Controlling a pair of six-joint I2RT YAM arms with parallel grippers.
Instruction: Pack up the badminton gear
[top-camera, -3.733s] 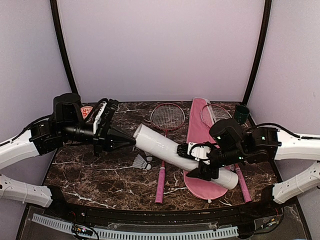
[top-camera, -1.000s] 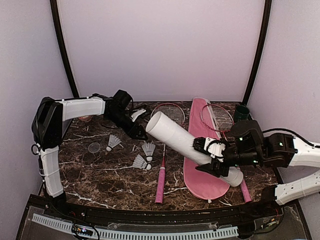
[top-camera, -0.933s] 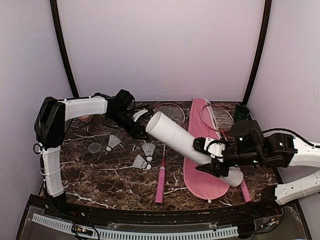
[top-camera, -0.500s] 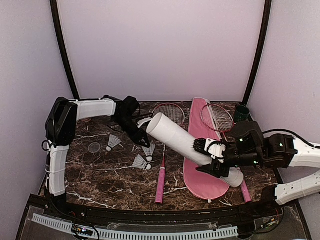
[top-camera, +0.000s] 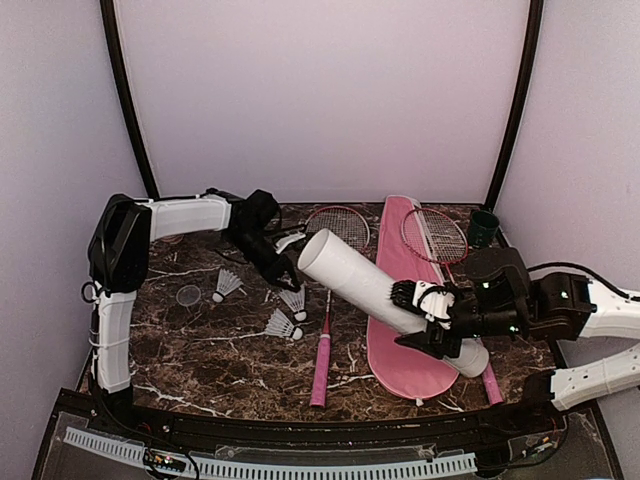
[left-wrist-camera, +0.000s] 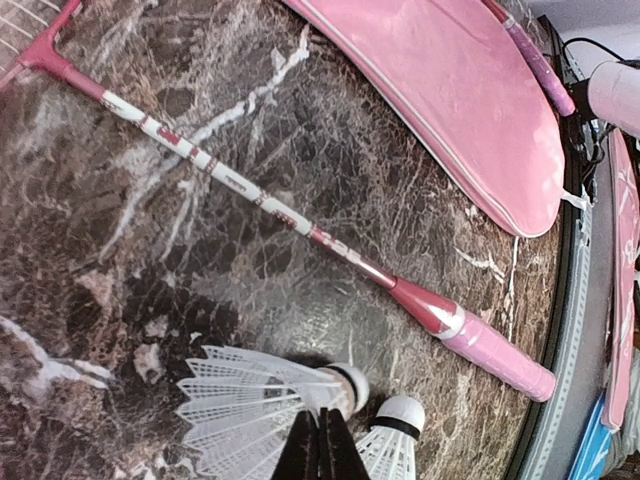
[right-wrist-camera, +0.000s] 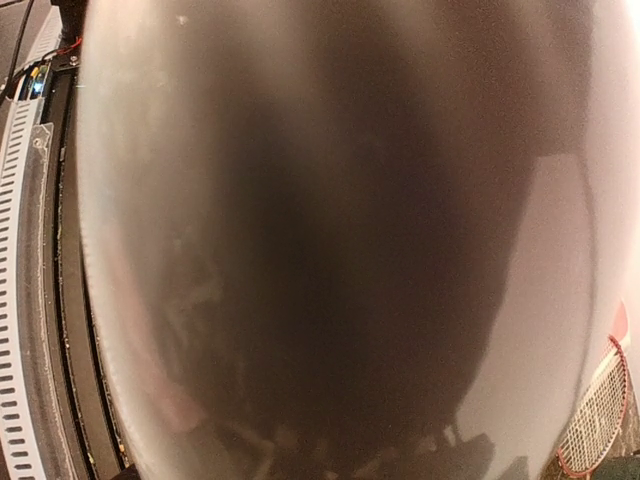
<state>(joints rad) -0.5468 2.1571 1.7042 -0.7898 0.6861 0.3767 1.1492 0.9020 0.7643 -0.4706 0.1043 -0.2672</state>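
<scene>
White tube (top-camera: 365, 283) is clamped, tilted, in the right gripper (top-camera: 432, 318); the left gripper (left-wrist-camera: 322, 440) is pressed together over a shuttlecock (left-wrist-camera: 255, 395).

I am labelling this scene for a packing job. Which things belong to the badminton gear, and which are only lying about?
Belong to the job:
white tube
pink bag
two red rackets
three shuttlecocks

Lying about:
dark green cup
small clear disc, purpose unclear
</scene>
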